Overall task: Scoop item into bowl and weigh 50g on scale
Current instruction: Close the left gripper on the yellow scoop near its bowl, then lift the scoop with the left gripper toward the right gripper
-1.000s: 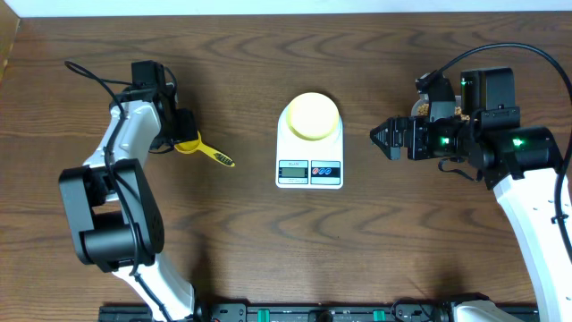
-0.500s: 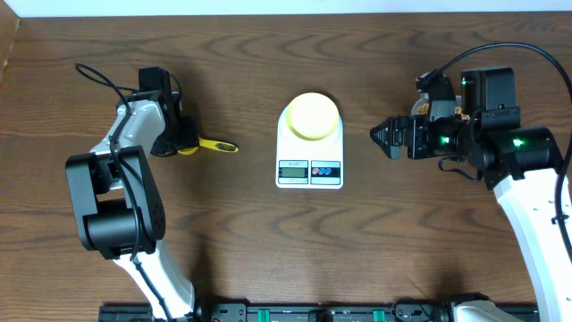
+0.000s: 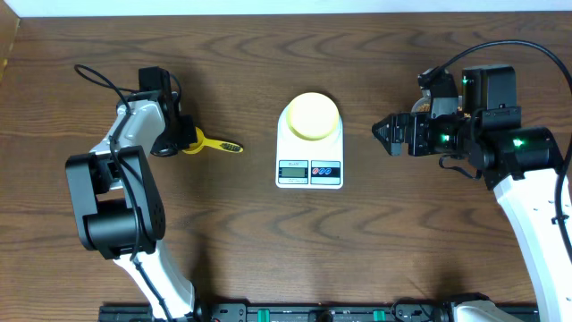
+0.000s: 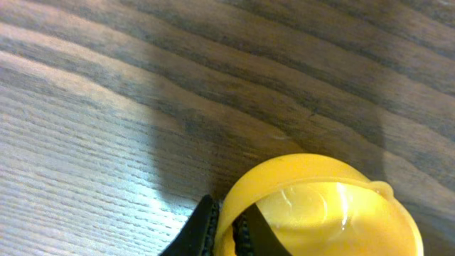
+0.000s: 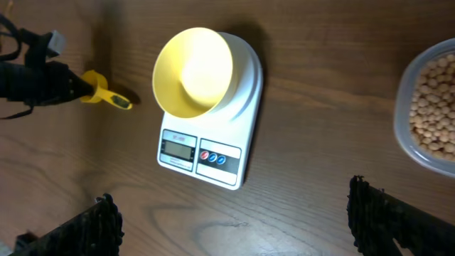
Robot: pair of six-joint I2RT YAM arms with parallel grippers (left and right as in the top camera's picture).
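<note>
Tan round beans (image 5: pixel 435 99) lie unscooped. Our left gripper (image 3: pixel 181 139) pinches the yellow plastic scoop (image 3: pixel 219 145); our right gripper (image 3: pixel 384 137) gapes empty. Next, we carry it across to them.

Left arm (image 3: pixel 125 134) reaching forward from its base, left hand (image 3: pixel 177 140) low at the surface (image 3: pixel 232 241), fingers (image 4: pixel 206 229) clamped on a yellow scoop (image 3: pixel 219 145), right arm (image 3: pixel 527 170) bent inward, right hand (image 3: pixel 382 136) pointing toward the middle, fingers (image 5: pixel 82 231) spread wide.

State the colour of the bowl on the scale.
Pale yellow bowl, clearest from the right wrist view.
</note>
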